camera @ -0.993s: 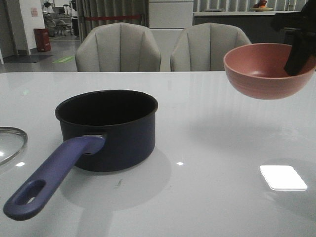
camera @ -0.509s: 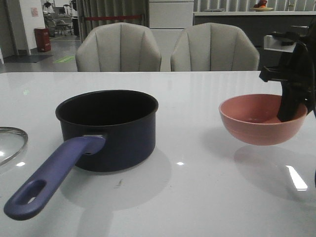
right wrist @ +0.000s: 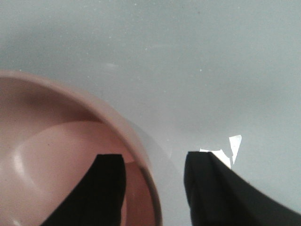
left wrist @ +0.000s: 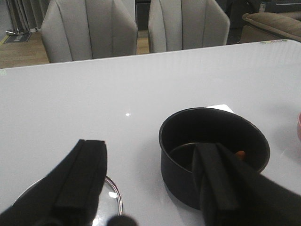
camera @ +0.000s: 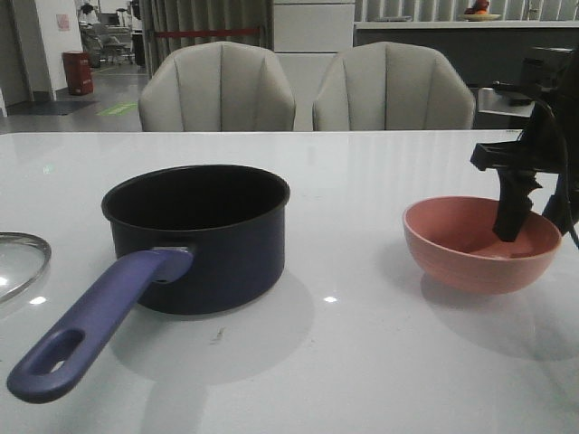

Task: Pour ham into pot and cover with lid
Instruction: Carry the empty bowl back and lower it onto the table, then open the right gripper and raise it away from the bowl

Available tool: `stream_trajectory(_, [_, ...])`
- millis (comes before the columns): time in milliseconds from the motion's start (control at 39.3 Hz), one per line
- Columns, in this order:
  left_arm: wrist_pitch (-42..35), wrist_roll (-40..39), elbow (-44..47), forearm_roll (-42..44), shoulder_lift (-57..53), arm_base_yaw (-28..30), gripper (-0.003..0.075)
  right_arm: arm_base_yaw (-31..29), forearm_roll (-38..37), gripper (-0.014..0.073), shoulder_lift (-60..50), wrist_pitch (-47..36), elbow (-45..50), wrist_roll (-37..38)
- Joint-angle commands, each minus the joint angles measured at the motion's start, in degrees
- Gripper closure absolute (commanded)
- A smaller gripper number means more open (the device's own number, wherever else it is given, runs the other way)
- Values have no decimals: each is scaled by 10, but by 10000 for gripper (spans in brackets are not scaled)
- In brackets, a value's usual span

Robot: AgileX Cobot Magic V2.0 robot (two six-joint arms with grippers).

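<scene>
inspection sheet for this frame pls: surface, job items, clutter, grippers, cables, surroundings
Surface: glossy white table, lamp glare, no spill seen.
Pot: pot upright, uncovered, handle toward the camera; an orange bit of ham shows inside in the left wrist view.
Lid: lid flat on the table, left of the pot, apart from it.
Bowl: pink bowl sits on the table at right, looks empty.
Clutter: nothing seen.
Grippers: right gripper open, one finger inside the bowl, one outside, straddling the rim without pinching it. Left gripper open, empty, above the lid and pot.
Cables: black cable on the right arm.
Surroundings: two grey chairs behind the table.
</scene>
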Motion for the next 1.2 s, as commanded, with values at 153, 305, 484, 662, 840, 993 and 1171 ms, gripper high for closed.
stream_trajectory(153, [-50,1,-17,-1,3,-4,283,-3,1,166,-111,-7,-13,-54])
stream_trajectory(305, [-50,1,-17,-1,3,-4,283,5,8,166,-198,-37,14,-55])
stream_trajectory(484, [-50,1,-17,-1,3,-4,283,30,9,166,-322,-87,76,-55])
stream_trajectory(662, [-50,1,-17,-1,3,-4,283,61,24,166,-435,-179,164,-55])
stream_trajectory(840, [-50,1,-17,-1,3,-4,283,122,25,166,-557,-290,277,-55])
stream_trajectory(993, [-50,1,-17,-1,3,-4,283,169,25,166,-658,-382,374,-55])
stream_trajectory(1171, [-50,1,-17,-1,3,-4,283,207,25,166,-806,-484,486,-55])
